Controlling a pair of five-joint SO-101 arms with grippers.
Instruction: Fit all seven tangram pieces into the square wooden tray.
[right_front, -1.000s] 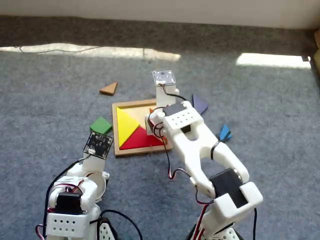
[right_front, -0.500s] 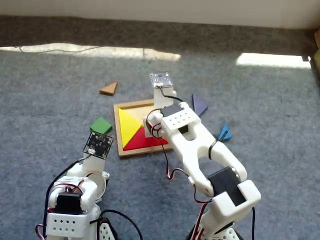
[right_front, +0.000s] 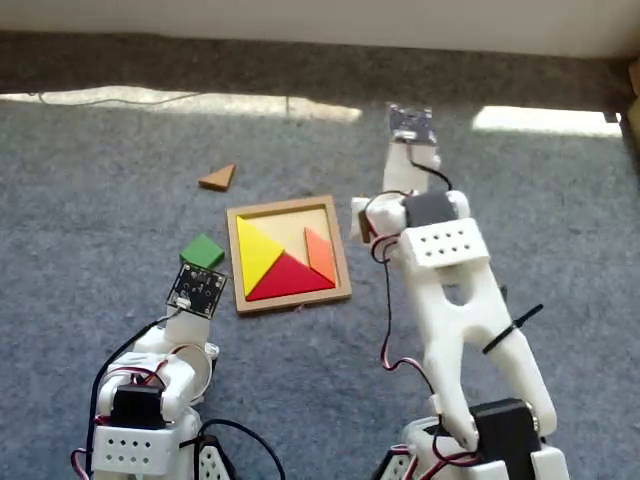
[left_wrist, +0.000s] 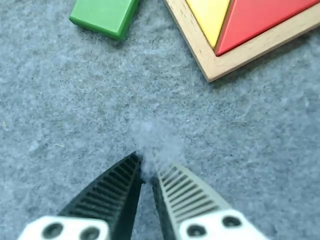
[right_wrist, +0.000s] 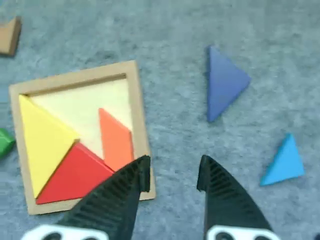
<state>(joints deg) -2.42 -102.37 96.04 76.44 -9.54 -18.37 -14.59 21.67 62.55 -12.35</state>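
Three pieces lie inside the square wooden tray (right_front: 291, 298), which sits mid-scene on grey carpet (right_front: 100, 260). The yellow triangle (right_front: 255, 255) runs along the tray's left wall and the red triangle (right_front: 290, 276) along its near wall, the two meeting on a shared diagonal edge. The orange parallelogram (right_front: 320, 253) lies against the right wall, touching the red triangle. The far part of the tray floor is bare wood.

Four pieces lie on the carpet. The green square (right_front: 202, 250) is just left of the tray, close to its near left corner. The tan triangle (right_front: 218, 178) is farther off, to the far left of the tray. The dark blue triangle (right_wrist: 225, 85) lies right of the tray, apart from it, and the light blue triangle (right_wrist: 285, 162) lies farther right and nearer.

The left gripper (left_wrist: 146, 172) hangs over carpet on the near side of the green square and the tray's near left corner. Its jaws are drawn almost together, with only a thin slit between them and nothing held.

The right gripper (right_wrist: 172, 172) hangs just beside the tray's near right corner. Its jaws are spread apart with bare carpet between them, and its dark finger (right_wrist: 131, 182) overlaps the tray's rim in its own wrist view. It holds nothing.
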